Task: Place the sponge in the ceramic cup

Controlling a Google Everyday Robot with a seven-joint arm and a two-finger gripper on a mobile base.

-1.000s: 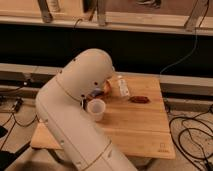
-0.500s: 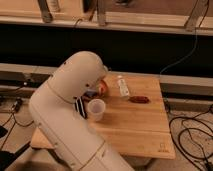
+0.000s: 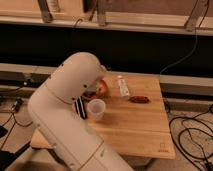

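Observation:
The white ceramic cup [image 3: 96, 108] stands upright on the wooden table [image 3: 140, 125], left of centre. The sponge is hidden from this view. My big white arm [image 3: 70, 100] bends over the table's left part and covers most of the gripper [image 3: 91, 95]. Only a dark bit of the gripper shows under the arm, just behind the cup and beside the orange dish [image 3: 102, 88]. Nothing shows of what it touches.
A black bar with white stripes [image 3: 80, 107] lies just left of the cup. A slim white bottle [image 3: 122, 86] lies behind centre, with a reddish-brown item [image 3: 139, 99] to its right. Cables run on the floor at the right [image 3: 192, 135].
The arm's elbow has swung left and lower, uncovering the striped bar and more of the orange dish. The cup, bottle and reddish item have not moved.

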